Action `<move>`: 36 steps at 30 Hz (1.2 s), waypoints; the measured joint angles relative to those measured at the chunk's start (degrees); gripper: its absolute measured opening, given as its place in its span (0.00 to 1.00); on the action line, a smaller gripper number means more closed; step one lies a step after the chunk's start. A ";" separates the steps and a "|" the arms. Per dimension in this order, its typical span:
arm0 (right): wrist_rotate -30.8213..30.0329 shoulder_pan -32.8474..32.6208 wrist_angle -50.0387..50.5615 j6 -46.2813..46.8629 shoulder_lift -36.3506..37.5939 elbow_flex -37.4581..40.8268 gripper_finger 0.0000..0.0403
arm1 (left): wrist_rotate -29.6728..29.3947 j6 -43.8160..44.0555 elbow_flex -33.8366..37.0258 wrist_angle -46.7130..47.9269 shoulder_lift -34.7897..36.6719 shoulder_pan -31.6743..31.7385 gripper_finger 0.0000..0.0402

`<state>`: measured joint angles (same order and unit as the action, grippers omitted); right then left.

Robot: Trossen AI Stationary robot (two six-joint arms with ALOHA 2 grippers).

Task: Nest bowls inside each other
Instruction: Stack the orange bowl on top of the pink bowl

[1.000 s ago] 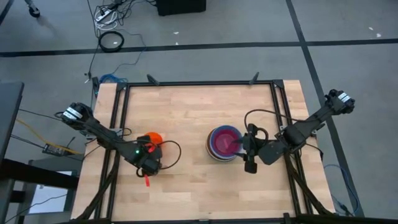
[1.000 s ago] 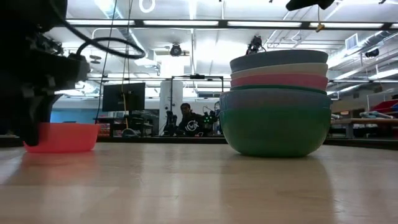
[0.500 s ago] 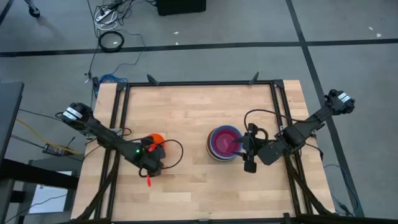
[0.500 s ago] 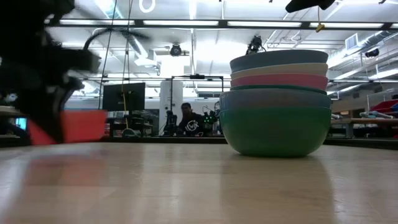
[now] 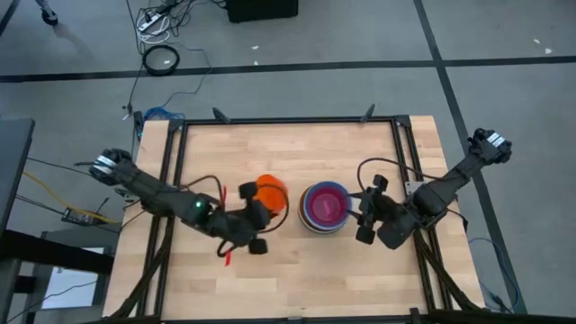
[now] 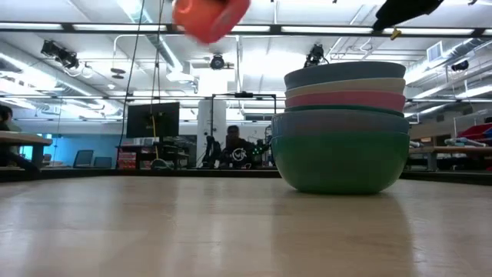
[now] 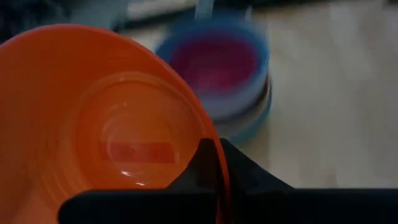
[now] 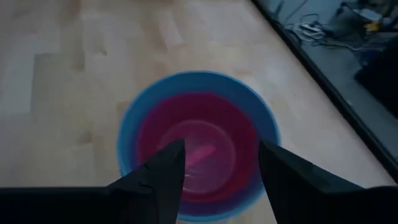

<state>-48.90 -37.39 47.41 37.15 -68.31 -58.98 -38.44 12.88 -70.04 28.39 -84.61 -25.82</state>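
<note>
A small red-orange bowl (image 5: 269,193) hangs in the air left of the stack, tilted, high in the low view (image 6: 209,17). My left gripper (image 5: 256,210) is shut on it. The other bowls stand nested in one stack (image 5: 324,207) on the wood right of centre, with a teal bowl at the bottom (image 6: 342,161) and a magenta one (image 8: 199,146) innermost. My right gripper (image 5: 366,219) hovers open just right of the stack, its fingers (image 8: 163,174) pointing down at it without touching. My left gripper holds the red-orange bowl by its rim (image 7: 219,163), on the side nearest the wrist. One finger (image 7: 205,163) is inside the bowl and the other outside. The bowl is lifted clear of the table and tipped, its opening turned toward the wrist camera.
Black frame rails (image 5: 171,180) run along the table's left, right and far sides. Bare wood lies between the lifted bowl and the near edge (image 5: 297,279). A person (image 6: 231,146) sits in the room far behind the table.
My left gripper has risen and swung toward the table's right, toward the stack, tipping up as it went. The red-orange bowl, which stood on the wood at the left, is now lifted clear and tilted. My right gripper has turned slightly beside the stack.
</note>
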 joint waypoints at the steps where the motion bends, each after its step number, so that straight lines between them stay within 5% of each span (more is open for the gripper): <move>1: -1.00 -0.56 0.82 1.40 0.03 0.00 0.47 | 0.01 -2.94 -1.29 -2.15 -0.42 0.55 0.01; 16: -5.52 -8.71 11.80 19.68 0.11 0.00 0.47 | 12.53 -17.36 -17.94 -7.62 -18.94 10.39 0.01; 32: -8.20 -14.32 12.94 26.42 0.15 0.00 0.44 | 23.73 -13.71 -21.44 -8.43 -23.66 12.66 0.01; 36: -7.94 -14.32 12.55 26.42 0.15 0.00 0.44 | 25.19 -9.44 -21.44 -8.63 -23.66 13.09 0.09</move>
<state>-56.83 -51.70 59.96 63.57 -68.16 -58.98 -13.24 3.44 -91.48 19.76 -108.27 -12.73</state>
